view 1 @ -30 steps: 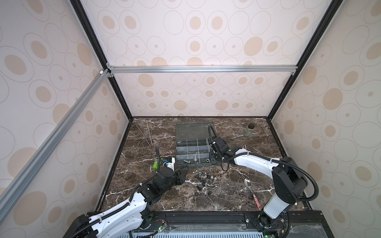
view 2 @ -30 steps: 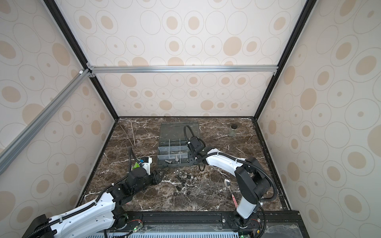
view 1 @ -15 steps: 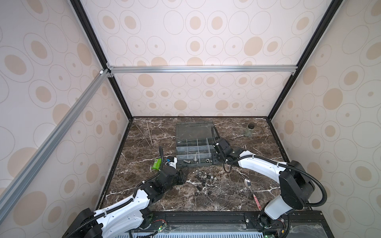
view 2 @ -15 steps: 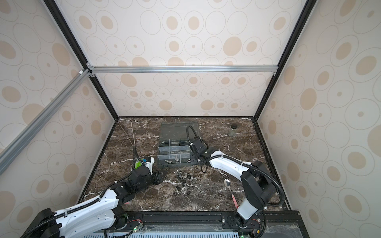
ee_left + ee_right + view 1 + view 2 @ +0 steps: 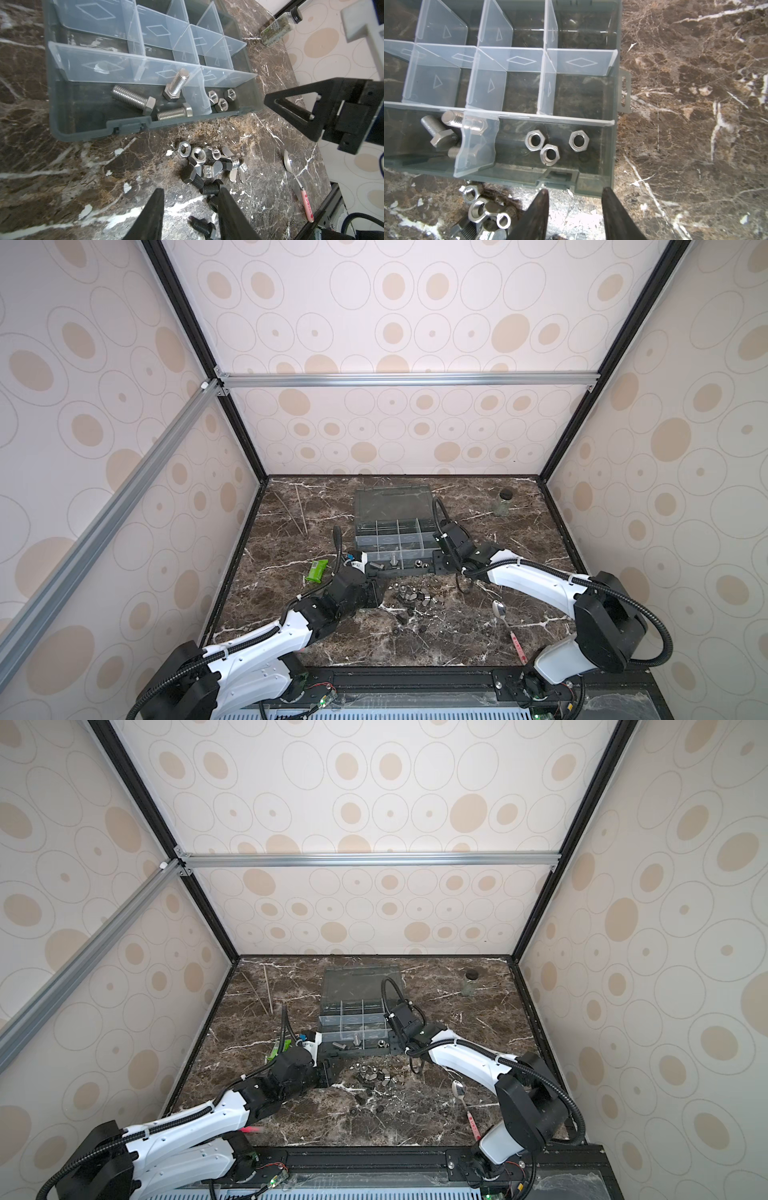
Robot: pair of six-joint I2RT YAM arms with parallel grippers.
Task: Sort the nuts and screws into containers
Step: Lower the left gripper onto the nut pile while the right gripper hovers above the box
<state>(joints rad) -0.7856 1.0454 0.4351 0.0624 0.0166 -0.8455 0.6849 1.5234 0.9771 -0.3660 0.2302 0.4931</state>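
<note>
Here, 3 screws [image 5: 133, 99] in 1 container [image 5: 87, 133]: 2 flat, 1 tilted shaft-up; left fingers [image 5: 153, 212], right fingers [image 5: 535, 212] spread, empty.

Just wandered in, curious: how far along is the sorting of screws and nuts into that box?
Done: three silver screws lie in one compartment of the organizer box, three silver nuts in the next. In hand: nothing; the left tool is open by the loose pile, the right tool open at the box's front edge. Left: that pile of hex nuts, wing nuts and black screws.
</note>
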